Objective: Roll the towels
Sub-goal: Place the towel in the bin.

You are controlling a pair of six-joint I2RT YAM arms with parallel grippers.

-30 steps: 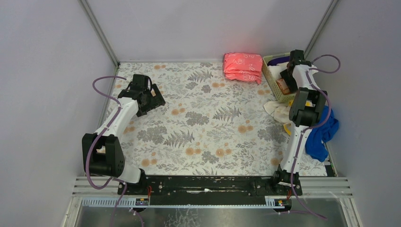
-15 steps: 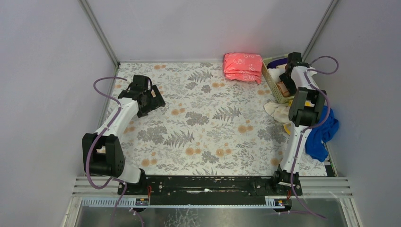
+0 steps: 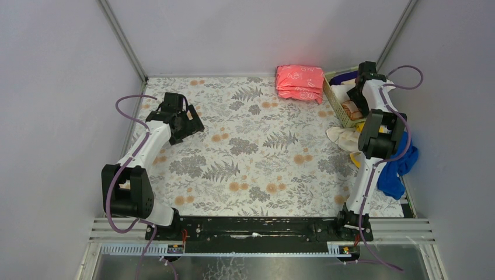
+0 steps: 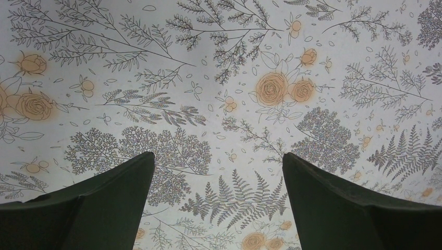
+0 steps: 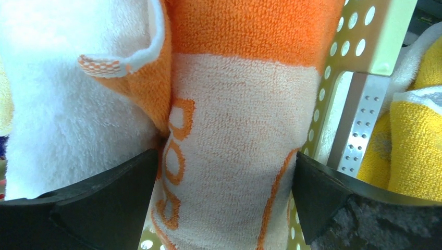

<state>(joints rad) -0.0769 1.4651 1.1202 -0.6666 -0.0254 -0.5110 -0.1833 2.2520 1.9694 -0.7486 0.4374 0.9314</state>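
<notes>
Two sets of jaws both stand apart. The right jaws reach down into the basket at the far right corner of the tabletop, with an orange towel between them and a white towel pressed against its side. A yellow towel lies outside the basket wall, and a blue towel sits crumpled at the right edge. The left jaws hover over the flowered surface near the far left corner. A pink stack lies at the far edge.
</notes>
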